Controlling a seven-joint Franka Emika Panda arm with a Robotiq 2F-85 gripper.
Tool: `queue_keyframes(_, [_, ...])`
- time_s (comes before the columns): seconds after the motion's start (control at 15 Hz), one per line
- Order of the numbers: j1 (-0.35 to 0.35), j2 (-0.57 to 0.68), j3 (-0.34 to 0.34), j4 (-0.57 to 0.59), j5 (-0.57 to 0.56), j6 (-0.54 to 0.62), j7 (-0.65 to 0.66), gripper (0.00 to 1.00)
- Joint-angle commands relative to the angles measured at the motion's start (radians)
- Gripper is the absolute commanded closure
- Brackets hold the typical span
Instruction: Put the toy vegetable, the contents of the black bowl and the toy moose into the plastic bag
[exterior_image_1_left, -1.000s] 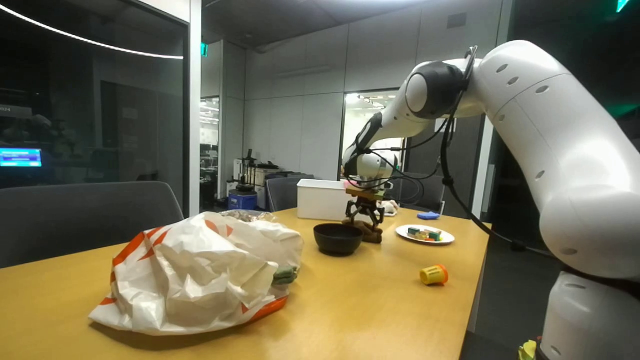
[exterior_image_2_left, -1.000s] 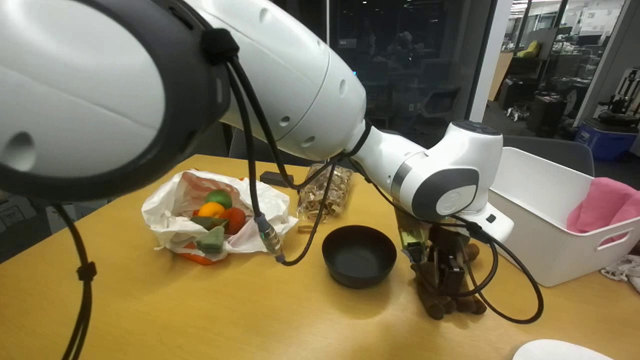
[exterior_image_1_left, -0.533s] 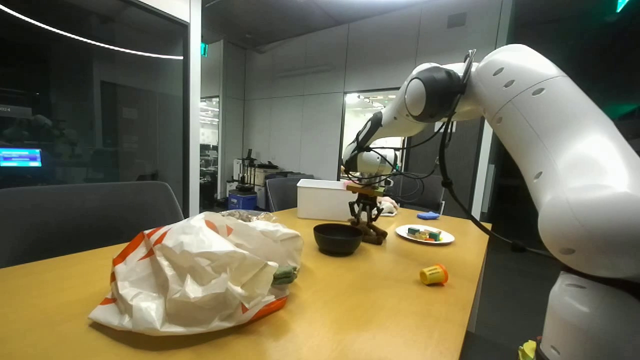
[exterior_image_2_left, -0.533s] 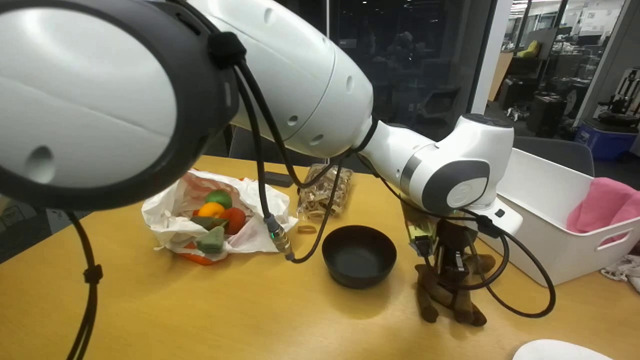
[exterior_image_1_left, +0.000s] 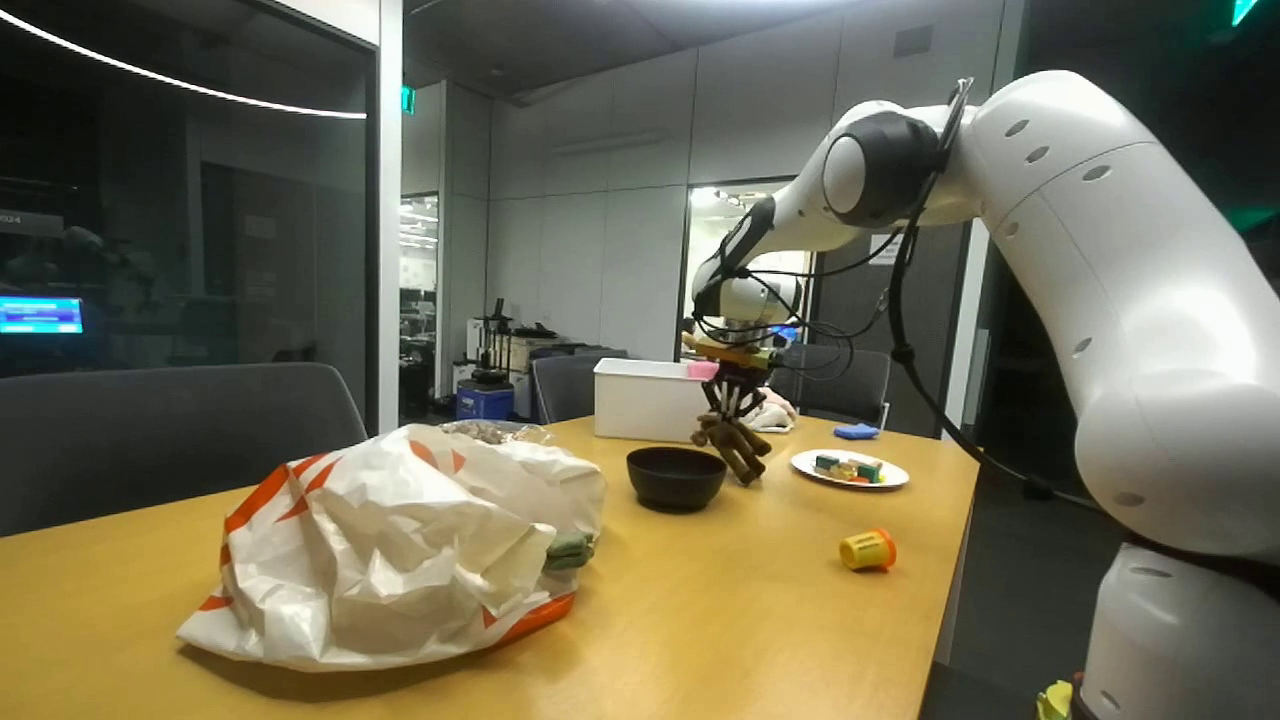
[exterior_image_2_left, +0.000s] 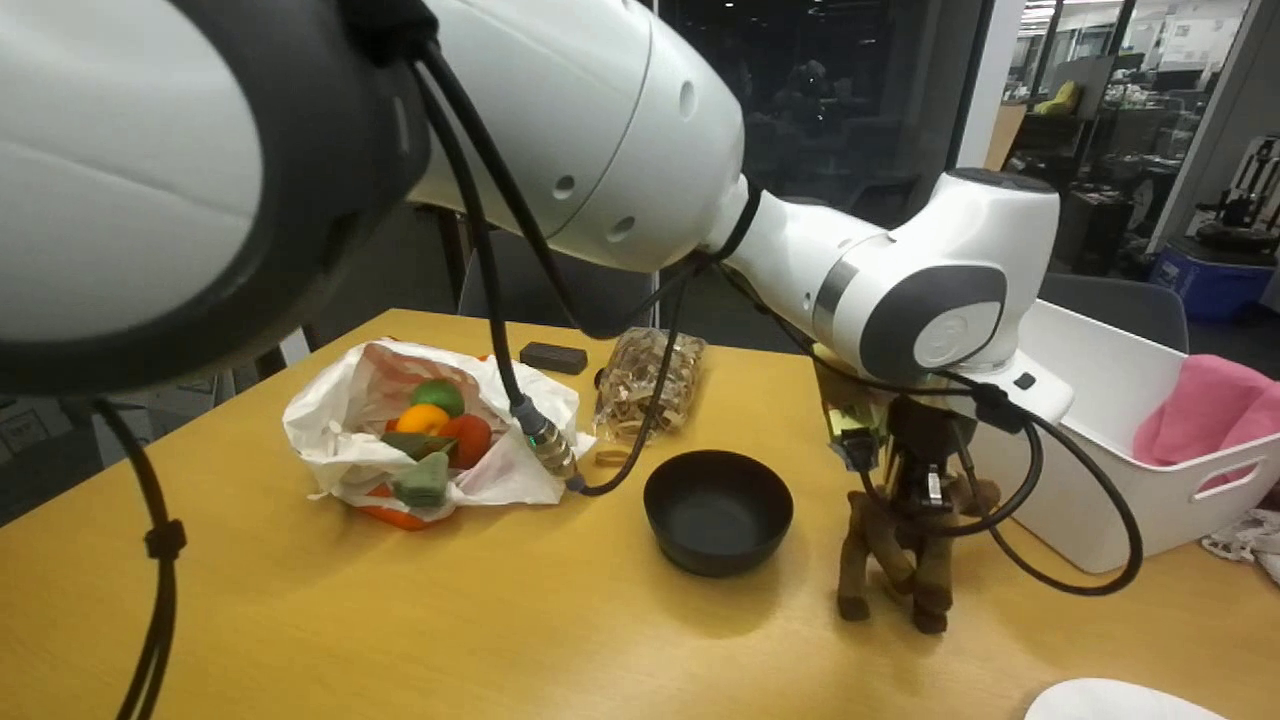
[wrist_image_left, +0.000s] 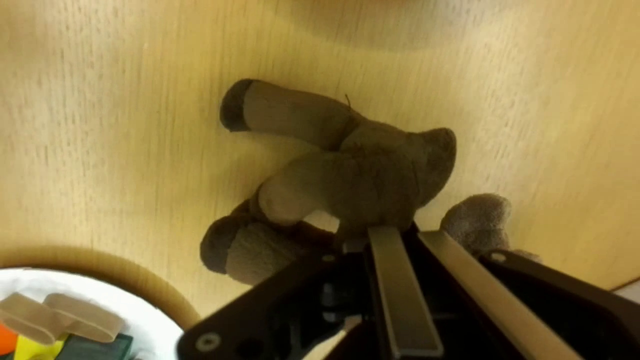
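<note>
My gripper (wrist_image_left: 406, 233) is shut on the brown toy moose (wrist_image_left: 370, 170), pinching it at the body. In an exterior view the toy moose (exterior_image_1_left: 735, 448) hangs beside the black bowl (exterior_image_1_left: 677, 480), legs downward; whether its feet touch the table I cannot tell. The black bowl (exterior_image_2_left: 718, 515) shows only its dark inside. Crumpled and open-mouthed, the white plastic bag (exterior_image_2_left: 530, 400) lies on its side. Round green, orange and red toys and a green piece (exterior_image_2_left: 421, 480) show at its mouth. Which is the toy vegetable I cannot tell.
A white bin (exterior_image_2_left: 1080, 500) with a pink cloth (exterior_image_2_left: 1205, 410) stands close behind the moose. Blocks sit on a white plate (wrist_image_left: 150, 320). A yellow cup (exterior_image_1_left: 865, 549) lies near the table edge. A clear packet (exterior_image_2_left: 655, 380) is behind the bowl. Loose cables hang from the arm.
The gripper has gone from open to shut on the moose and has risen a little. The moose has come up with it, its legs now hanging.
</note>
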Motion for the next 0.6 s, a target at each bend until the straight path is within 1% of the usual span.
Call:
queue_keyframes(0.0, [0.041, -0.157, 0.0, -0.086, -0.028, 0.012, -0.003, 0.96])
queue_keyframes(0.07, [0.052, -0.196, 0.007, -0.105, -0.028, 0.008, -0.01, 0.96])
queue_keyframes(0.2, [0.074, -0.287, 0.034, -0.16, -0.018, -0.008, -0.068, 0.96])
queue_keyframes(0.27, [0.083, -0.332, 0.05, -0.186, -0.008, -0.034, -0.1, 0.96])
queue_keyframes(0.33, [0.095, -0.378, 0.067, -0.218, -0.002, -0.065, -0.134, 0.96])
queue_keyframes(0.53, [0.139, -0.505, 0.109, -0.313, 0.004, -0.2, -0.171, 0.96])
